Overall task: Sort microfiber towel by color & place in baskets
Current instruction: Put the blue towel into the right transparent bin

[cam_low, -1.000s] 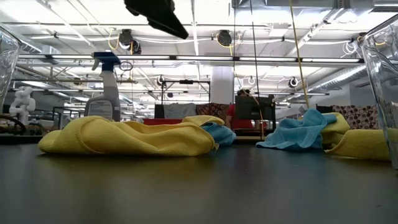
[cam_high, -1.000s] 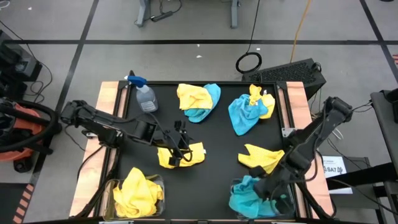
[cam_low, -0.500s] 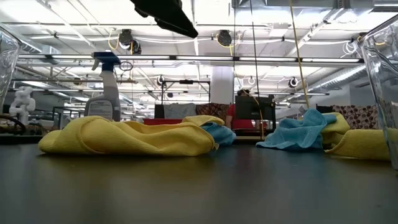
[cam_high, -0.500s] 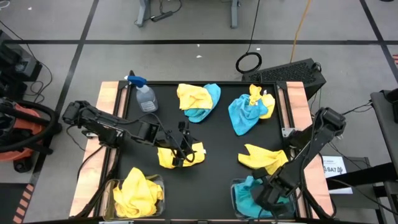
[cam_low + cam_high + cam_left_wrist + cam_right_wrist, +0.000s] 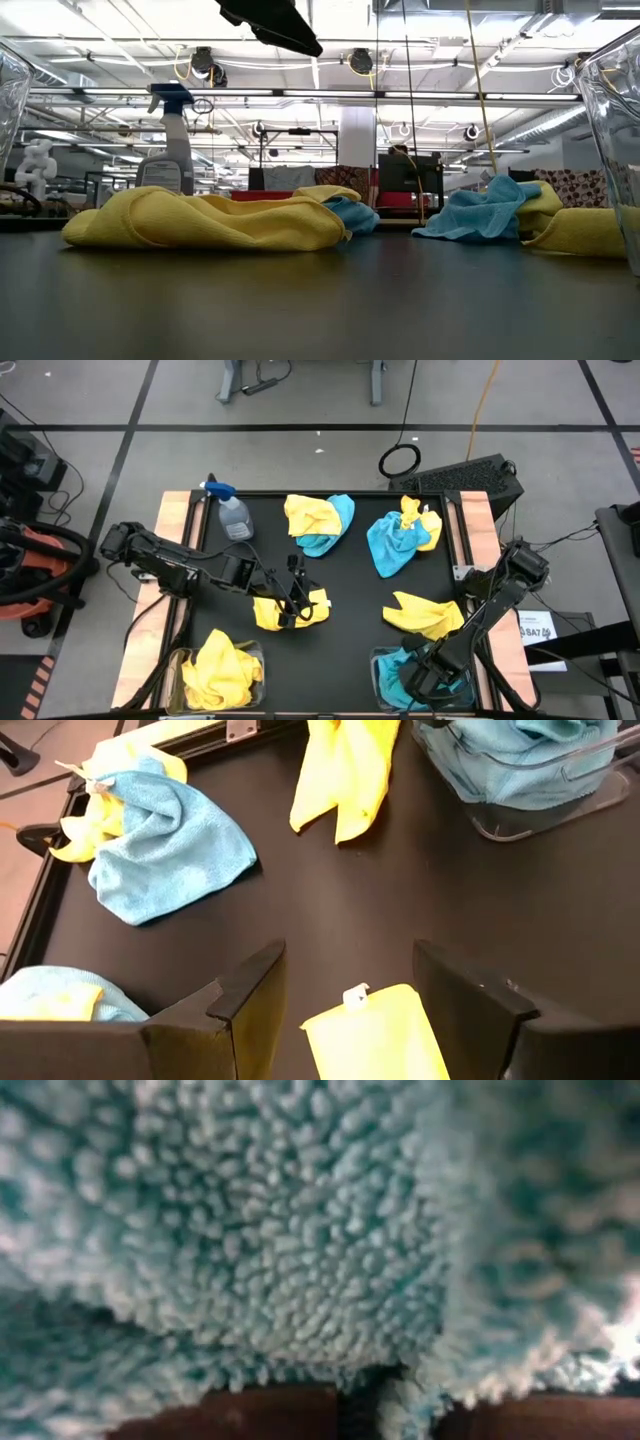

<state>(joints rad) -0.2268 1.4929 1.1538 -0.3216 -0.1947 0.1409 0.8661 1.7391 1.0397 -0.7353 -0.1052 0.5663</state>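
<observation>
- Looking down from above, you see two clear baskets at the near edge of the black table [image 5: 340, 575]: the left basket [image 5: 181, 662] holds a heap of yellow towel [image 5: 222, 668], the right basket [image 5: 382, 692] holds turquoise towel [image 5: 392, 672].
- Your right gripper [image 5: 422, 682] is down inside the right basket, pressed into the turquoise towel; its fingers are closed together, but you cannot tell whether they pinch any fabric.
- Your left gripper [image 5: 290, 600] hangs over a loose yellow towel [image 5: 318, 606] near the middle of the table, jaws standing apart with nothing between them.
- Still out on the table you have a yellow-and-turquoise pile [image 5: 318, 522] at the back, a second mixed pile [image 5: 400, 538] to its right, and one yellow towel [image 5: 424, 614] just beside the right basket.
- A spray bottle [image 5: 232, 512] stands at the back left corner.
- The left wrist view gives you what the overhead cannot: both dark fingers [image 5: 235, 1005] spread wide, with the tagged corner of the yellow towel [image 5: 378, 1038] between and below them, clear of both.
- The right wrist view shows you turquoise fuzz [image 5: 260, 1230] filling most of the frame, with parts of the dark fingers along the bottom edge.
- The low view shows you the glass-like basket wall [image 5: 612, 130] at the right edge and the towels as low heaps, with the spray bottle [image 5: 168, 140] behind them.
</observation>
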